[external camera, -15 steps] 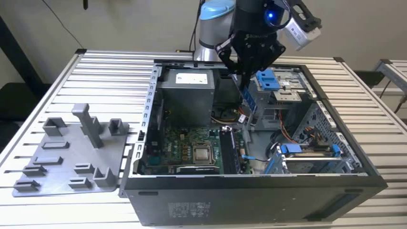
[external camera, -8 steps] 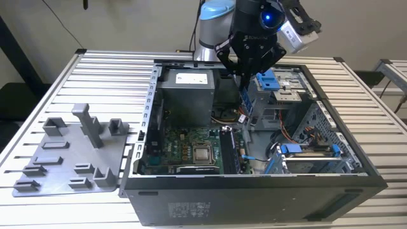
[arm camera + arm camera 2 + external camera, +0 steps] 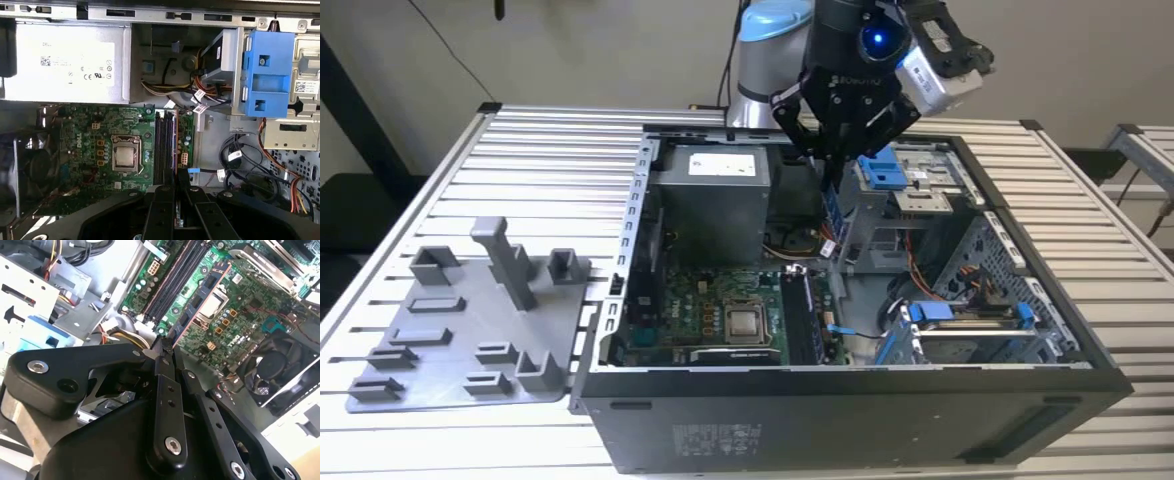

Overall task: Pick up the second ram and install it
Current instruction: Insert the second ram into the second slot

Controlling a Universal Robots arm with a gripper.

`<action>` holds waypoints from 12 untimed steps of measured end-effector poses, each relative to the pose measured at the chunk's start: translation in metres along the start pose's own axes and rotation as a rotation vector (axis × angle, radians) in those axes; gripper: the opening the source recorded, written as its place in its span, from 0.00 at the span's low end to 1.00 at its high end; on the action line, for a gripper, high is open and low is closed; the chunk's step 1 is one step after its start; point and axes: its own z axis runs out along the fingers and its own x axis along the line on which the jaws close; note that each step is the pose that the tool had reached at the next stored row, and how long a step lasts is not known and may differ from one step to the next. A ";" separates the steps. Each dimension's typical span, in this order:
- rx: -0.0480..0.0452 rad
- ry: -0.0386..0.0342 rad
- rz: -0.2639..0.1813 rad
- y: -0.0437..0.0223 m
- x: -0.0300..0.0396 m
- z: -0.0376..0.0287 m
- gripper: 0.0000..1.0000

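Observation:
My gripper [image 3: 831,165] hangs over the open computer case [image 3: 854,400], shut on the second ram [image 3: 830,220]. The ram is a slim dark stick that hangs straight down from the fingers. In the second wrist view the ram [image 3: 200,300] reaches out from the gripper [image 3: 167,342] with its chips in sight, above the motherboard. It floats over the black memory slots [image 3: 172,285], clear of them. In the first wrist view the ram [image 3: 176,155] appears edge-on beside the slots [image 3: 162,145], ahead of the gripper [image 3: 176,182].
A grey power supply [image 3: 714,195] fills the case's back corner. A blue drive bracket [image 3: 887,170] and loose cables [image 3: 240,155] lie beside the slots. The processor socket [image 3: 124,154] sits on the board, and a black fan [image 3: 277,370] stands beside the board. A grey holder plate [image 3: 467,330] lies outside the case.

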 end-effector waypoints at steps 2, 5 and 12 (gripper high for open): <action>0.0002 0.0001 0.007 0.0000 0.0000 0.0001 0.14; 0.0002 0.0003 0.020 -0.0003 0.0000 0.0002 0.14; 0.0009 0.0007 0.046 -0.0006 0.0000 0.0004 0.14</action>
